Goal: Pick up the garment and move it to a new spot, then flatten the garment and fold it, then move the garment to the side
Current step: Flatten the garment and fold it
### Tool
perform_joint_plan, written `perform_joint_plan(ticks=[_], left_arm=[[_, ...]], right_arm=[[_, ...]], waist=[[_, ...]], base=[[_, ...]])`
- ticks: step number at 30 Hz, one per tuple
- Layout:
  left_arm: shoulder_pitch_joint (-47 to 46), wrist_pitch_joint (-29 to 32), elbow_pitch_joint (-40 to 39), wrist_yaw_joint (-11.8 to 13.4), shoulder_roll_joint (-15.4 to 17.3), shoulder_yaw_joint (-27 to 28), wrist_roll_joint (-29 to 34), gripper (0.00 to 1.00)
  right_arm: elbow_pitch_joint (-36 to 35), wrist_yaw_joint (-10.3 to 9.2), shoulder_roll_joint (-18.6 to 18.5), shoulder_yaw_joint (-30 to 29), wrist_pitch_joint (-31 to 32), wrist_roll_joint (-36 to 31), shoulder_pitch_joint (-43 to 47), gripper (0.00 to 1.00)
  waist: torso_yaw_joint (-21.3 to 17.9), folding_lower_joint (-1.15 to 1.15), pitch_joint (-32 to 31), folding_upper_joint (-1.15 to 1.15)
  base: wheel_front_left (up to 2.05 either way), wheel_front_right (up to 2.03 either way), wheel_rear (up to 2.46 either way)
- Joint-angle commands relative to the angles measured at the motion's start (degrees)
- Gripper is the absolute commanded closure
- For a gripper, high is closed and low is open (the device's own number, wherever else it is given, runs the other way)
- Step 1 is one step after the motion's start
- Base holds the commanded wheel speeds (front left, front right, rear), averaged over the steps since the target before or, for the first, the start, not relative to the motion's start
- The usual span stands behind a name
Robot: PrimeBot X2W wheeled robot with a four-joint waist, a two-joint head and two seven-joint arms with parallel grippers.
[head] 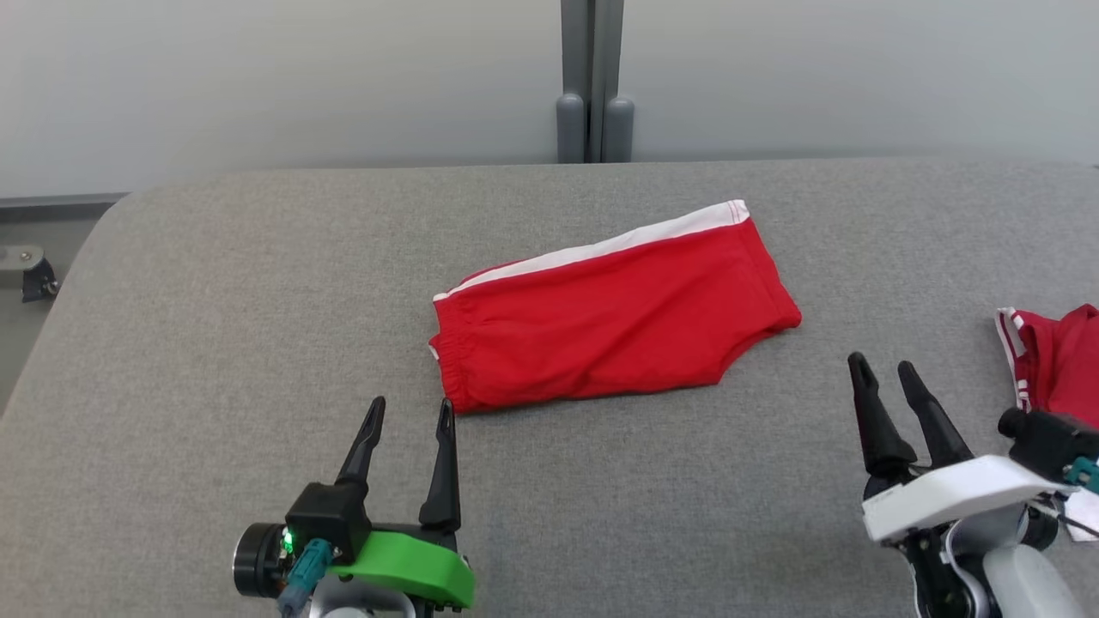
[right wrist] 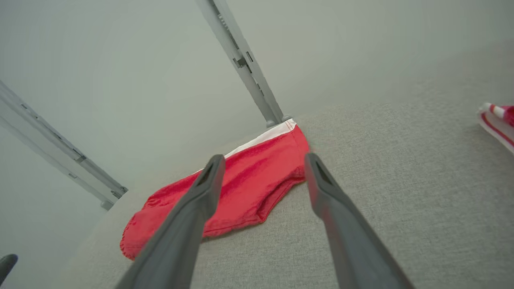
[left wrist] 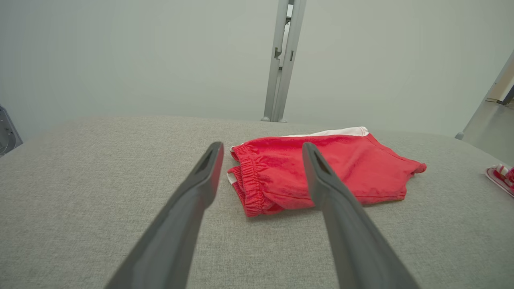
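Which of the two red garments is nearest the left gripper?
The flat red shorts with the white side stripe, mid-table: their waistband lies just past the left gripper. The other, crumpled red-and-white garment sits far right, by the right gripper.

A wide table covered in grey woven fabric [head: 215, 283], with rounded corners, takes the lower part of the room. Behind it stand smooth pale grey wall panels [head: 258, 77]. They are joined by a vertical grey metal post [head: 591, 51], which ends in two rounded grey feet [head: 570, 129] at the table's far edge. At the far left, the end of a metal leg with a black caster sits below a dark grey ledge [head: 60, 202]. The light is soft and even.
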Motion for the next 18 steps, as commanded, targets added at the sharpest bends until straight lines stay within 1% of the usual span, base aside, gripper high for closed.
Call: perform_joint_plan(ticks=[1, 4, 7, 10, 14, 18], left_arm=[[-1.5, 0.0, -0.2, -0.2, 0.2, 0.0, 0.4, 0.0], [-2.4, 0.0, 0.0, -0.1, 0.2, -0.6, 0.2, 0.0], [-3.9, 0.0, 0.1, -0.2, 0.2, -1.5, 0.0, 0.0], [-5.1, 0.0, -0.1, 0.2, 0.2, -2.6, -0.6, 0.0], [-6.0, 0.0, 1.2, 0.2, 0.2, -4.1, -1.8, 0.0], [-6.7, 0.0, 1.5, 0.6, 0.2, -5.3, -2.6, 0.0]], right_arm=[[0.6, -0.09, 0.6, -1.2, 1.9, 3.7, -1.9, 0.0], [1.8, -0.06, 2.1, -3.5, 5.9, 10.9, -4.7, 0.0], [4.5, -0.06, 3.4, -7.0, 10.9, 17.5, -7.7, 0.0], [7.8, -0.05, 4.2, -10.4, 14.7, 21.5, -10.5, 0.0], [14.5, -0.05, 5.1, -14.6, 19.9, 24.1, -14.4, 0.0], [20.0, -0.05, 5.3, -18.2, 23.2, 25.2, -18.1, 0.0]], waist=[[2.3, 0.0, 2.6, 0.0], [4.2, 0.0, 4.5, 0.0], [6.5, 0.0, 6.6, 0.0], [8.9, 0.0, 8.3, 0.0], [11.9, 0.0, 10.2, 0.0], [14.1, 0.0, 11.4, 0.0]], base=[[0.0, 0.0, 0.0], [0.0, 0.0, 0.0], [0.0, 0.0, 0.0], [0.0, 0.0, 0.0], [0.0, 0.0, 0.0], [0.0, 0.0, 0.0]])
